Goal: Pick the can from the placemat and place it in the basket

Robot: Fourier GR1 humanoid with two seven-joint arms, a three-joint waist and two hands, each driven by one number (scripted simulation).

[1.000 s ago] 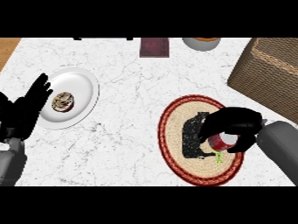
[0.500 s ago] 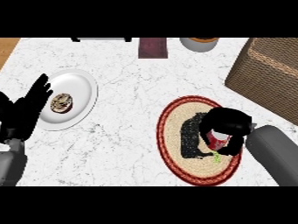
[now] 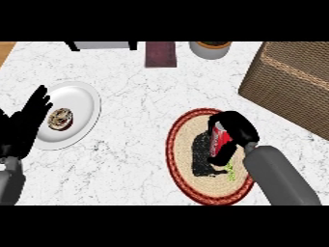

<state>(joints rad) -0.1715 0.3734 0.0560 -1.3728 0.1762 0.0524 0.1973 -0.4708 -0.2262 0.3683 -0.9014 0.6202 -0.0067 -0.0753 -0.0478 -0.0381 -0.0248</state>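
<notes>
Right hand (image 3: 235, 127): black fingers curled round the small red can (image 3: 221, 139). You see only a strip of the can between the fingers and thumb: glossy red side with a pale mark, top rim tucked under the hand, tilted a little.

Can sits over the round woven placemat with dark red border (image 3: 183, 140), toward its right half. A black printed figure lies on the mat just below-left of it. You cannot tell whether the base touches the mat.

Brown wicker basket (image 3: 302, 77): upper right of the white marble counter (image 3: 138, 144), apart from the mat.

Left hand (image 3: 14, 130): open, fingers up, at the left edge beside the white round plate (image 3: 82, 96).
</notes>
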